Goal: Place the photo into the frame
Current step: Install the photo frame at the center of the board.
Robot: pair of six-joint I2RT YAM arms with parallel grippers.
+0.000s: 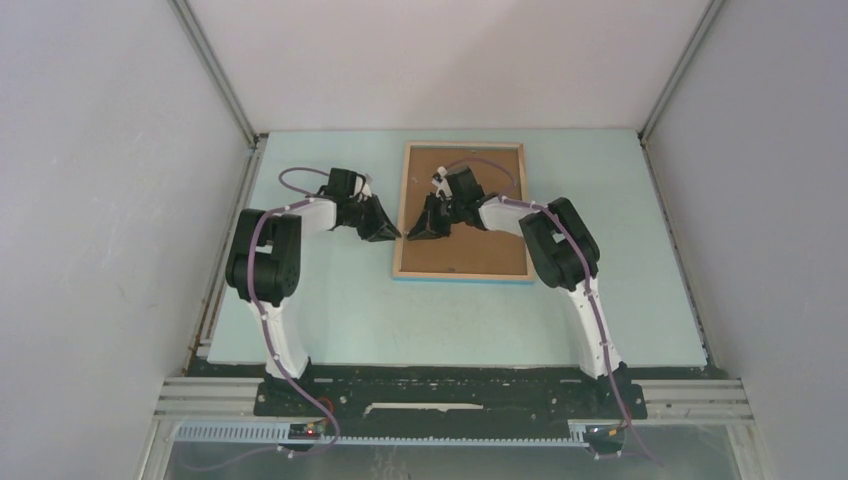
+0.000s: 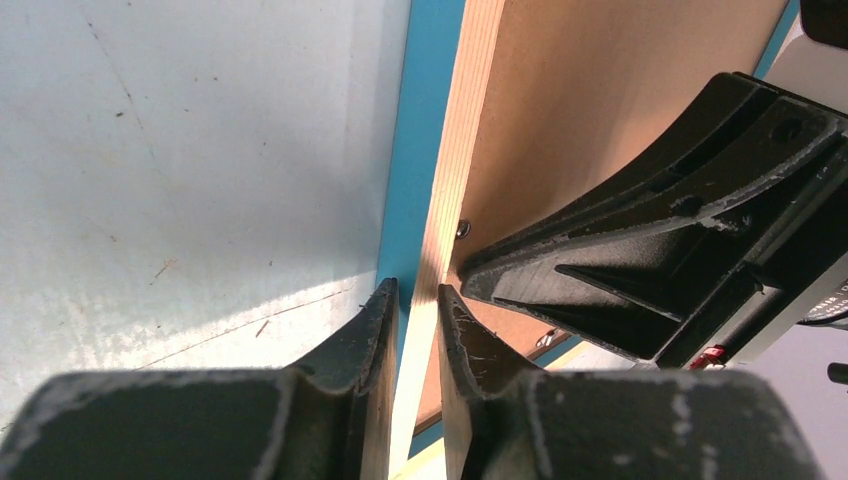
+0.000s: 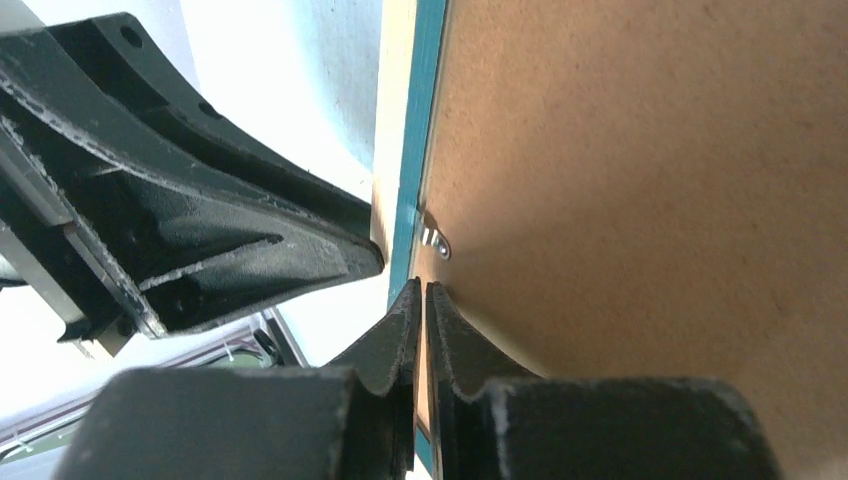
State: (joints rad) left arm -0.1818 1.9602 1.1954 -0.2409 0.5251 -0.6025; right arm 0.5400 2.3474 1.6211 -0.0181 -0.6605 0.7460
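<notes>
The frame (image 1: 402,200) lies face down on the table, light wood back up, with its turquoise edge showing along the front. The brown backing board (image 1: 480,245) fills it. The photo is hidden. My left gripper (image 1: 385,232) is at the frame's left rail. In the left wrist view it (image 2: 415,290) is closed astride that wood rail (image 2: 455,150). My right gripper (image 1: 425,228) is over the board's left side. In the right wrist view it (image 3: 421,288) is shut, with its tips at the seam between the board (image 3: 650,150) and the frame's rail (image 3: 424,100).
A small metal tab (image 3: 436,240) sits on the board's edge just beyond my right fingertips. Another tab (image 2: 463,229) shows in the left wrist view. The two grippers are close together. White walls enclose the pale table (image 1: 330,320) on three sides.
</notes>
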